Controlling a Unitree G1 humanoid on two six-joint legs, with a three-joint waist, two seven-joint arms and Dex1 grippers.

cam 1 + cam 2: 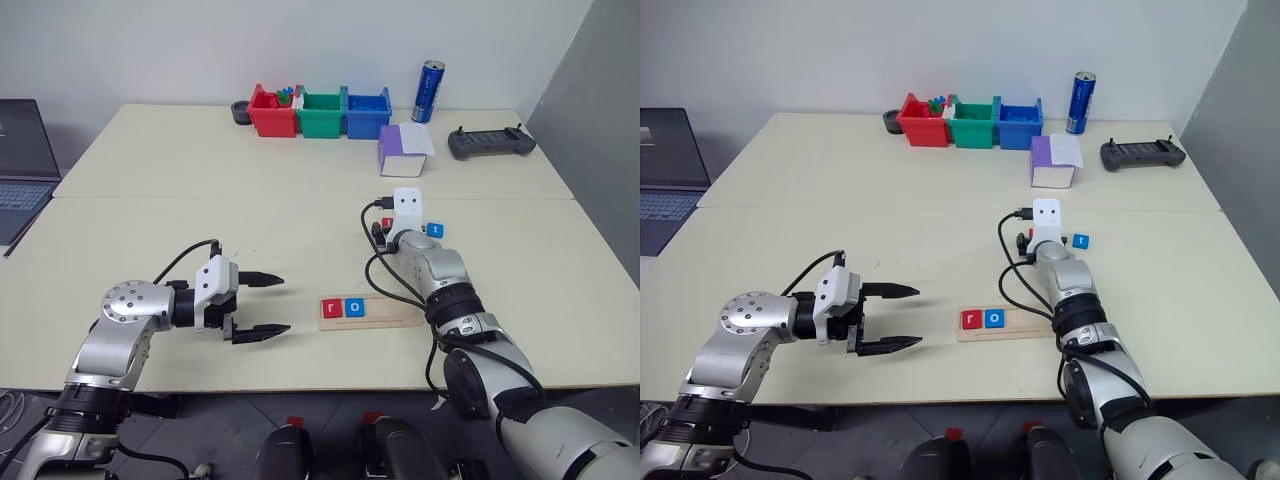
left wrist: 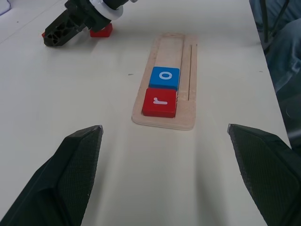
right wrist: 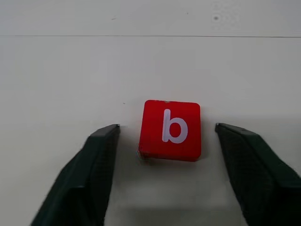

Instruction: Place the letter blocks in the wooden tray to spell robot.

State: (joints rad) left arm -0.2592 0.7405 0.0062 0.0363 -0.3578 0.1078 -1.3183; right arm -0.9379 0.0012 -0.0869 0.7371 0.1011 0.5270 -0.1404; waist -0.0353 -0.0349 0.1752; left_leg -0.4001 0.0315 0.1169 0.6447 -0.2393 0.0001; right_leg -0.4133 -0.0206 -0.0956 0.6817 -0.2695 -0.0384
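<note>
The wooden tray [image 1: 395,312] lies near the table's front edge, with a red r block [image 1: 331,307] and a blue o block [image 1: 355,307] at its left end. Behind it, my right gripper [image 3: 167,125] is open, and a red b block [image 3: 170,129] lies flat on the table between its fingers [image 3: 101,165], with a gap on each side. A blue t block [image 1: 435,229] rests just right of that gripper. My left gripper [image 1: 258,304] hovers open and empty left of the tray [image 2: 171,47], pointing at it.
Red [image 1: 271,113], green [image 1: 322,114] and blue [image 1: 367,113] bins line the far edge, beside a blue can [image 1: 430,91]. A purple-and-white box [image 1: 404,150] and a dark controller [image 1: 490,143] sit at the back right. A laptop [image 1: 22,165] stands at the left.
</note>
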